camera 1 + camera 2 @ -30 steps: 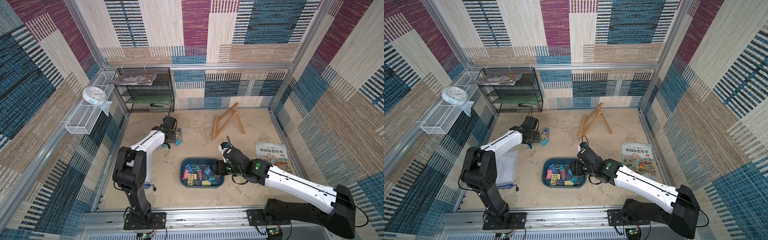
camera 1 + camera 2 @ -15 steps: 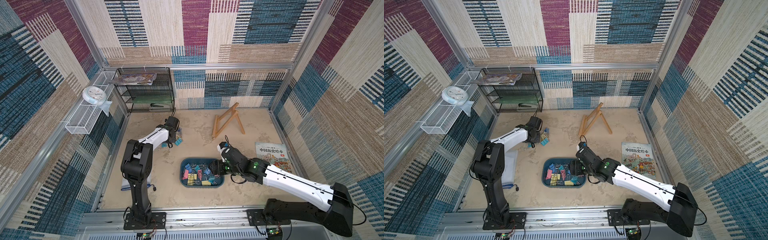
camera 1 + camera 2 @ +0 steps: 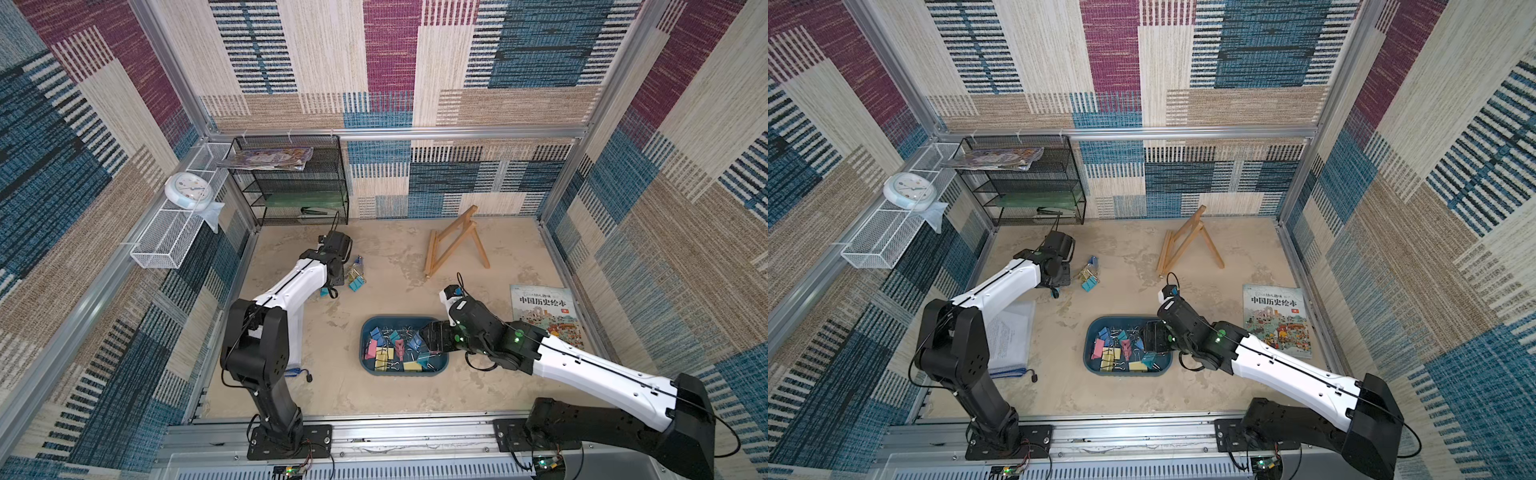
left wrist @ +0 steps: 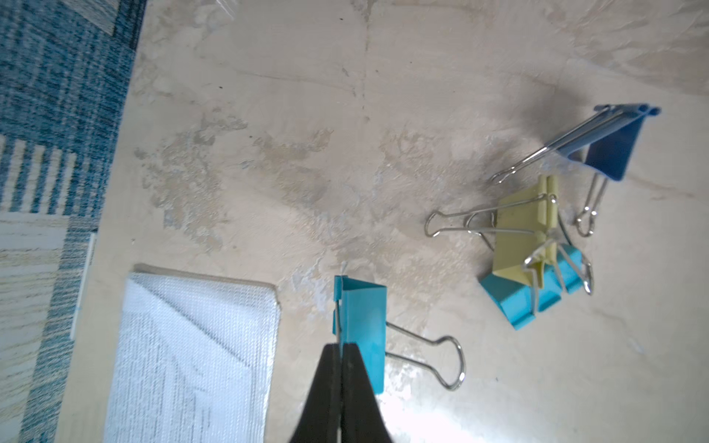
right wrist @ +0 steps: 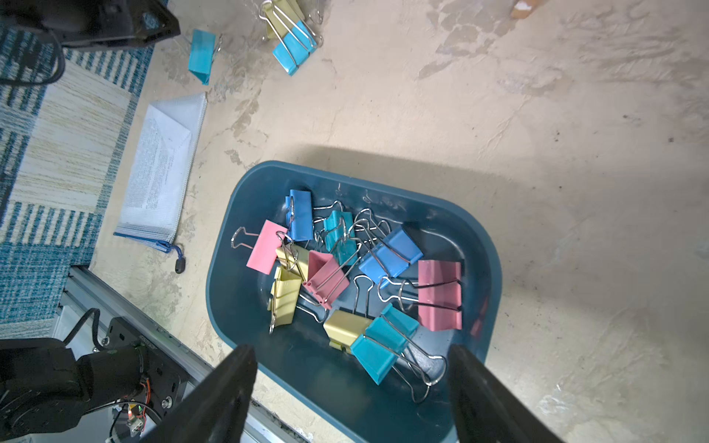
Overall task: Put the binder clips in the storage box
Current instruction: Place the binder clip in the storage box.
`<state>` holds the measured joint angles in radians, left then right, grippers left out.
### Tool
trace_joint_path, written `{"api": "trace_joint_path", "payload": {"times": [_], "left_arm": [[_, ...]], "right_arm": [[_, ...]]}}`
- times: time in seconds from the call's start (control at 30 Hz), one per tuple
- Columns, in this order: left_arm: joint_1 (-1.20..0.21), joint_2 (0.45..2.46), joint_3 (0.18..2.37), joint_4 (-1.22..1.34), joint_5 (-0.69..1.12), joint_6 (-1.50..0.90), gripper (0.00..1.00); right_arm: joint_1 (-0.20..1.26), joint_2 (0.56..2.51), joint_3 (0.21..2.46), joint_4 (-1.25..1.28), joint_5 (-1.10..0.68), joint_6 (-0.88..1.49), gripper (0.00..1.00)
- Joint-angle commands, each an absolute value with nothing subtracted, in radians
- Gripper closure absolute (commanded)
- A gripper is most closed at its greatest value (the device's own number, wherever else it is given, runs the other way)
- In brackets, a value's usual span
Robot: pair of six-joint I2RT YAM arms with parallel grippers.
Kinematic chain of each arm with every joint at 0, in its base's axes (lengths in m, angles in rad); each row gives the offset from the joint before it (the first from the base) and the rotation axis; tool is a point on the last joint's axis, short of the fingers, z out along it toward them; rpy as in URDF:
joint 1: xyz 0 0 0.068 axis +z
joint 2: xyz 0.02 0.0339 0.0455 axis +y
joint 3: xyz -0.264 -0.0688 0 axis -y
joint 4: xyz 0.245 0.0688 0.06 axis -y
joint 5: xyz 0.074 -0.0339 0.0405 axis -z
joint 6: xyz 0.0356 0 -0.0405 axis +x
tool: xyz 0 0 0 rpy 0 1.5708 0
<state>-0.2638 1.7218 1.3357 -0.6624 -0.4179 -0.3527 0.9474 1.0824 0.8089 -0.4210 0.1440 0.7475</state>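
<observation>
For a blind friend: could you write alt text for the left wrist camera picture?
The left gripper, jaws shut, meets the edge of a teal binder clip against the backdrop of the beige floor; whether it grips is unclear. Nearby lie a blue clip, a yellow clip, a light blue clip and a white mesh pouch.

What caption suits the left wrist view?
Left gripper shut, at the edge of a teal binder clip; three more clips lie heaped nearby.

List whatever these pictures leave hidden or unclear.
- Left wrist view: the left tool tips cover the teal clip's edge.
- Top views: the left arm hides that tool.
- Right wrist view: the right tool covers the storage box's near rim.
</observation>
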Motion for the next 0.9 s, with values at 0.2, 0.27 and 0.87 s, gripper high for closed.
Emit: {"api": "trace_joint_path", "payload": {"times": [0.2, 0.27, 0.87], "left_arm": [[-0.341, 1.352, 1.186, -0.737, -0.179, -0.496, 1.0], [-0.398, 1.268, 1.156, -0.731, -0.127, -0.537, 1.0], [-1.08, 1.298, 1.061, -0.538, -0.3, -0.824, 1.0]], "right_arm": [[0.919, 0.974, 0.779, -0.398, 0.257, 0.732, 0.01], [0.905, 0.971, 0.774, -0.388, 0.255, 0.713, 0.0], [0.746, 1.037, 0.723, -0.313, 0.145, 0.673, 0.0]]}}
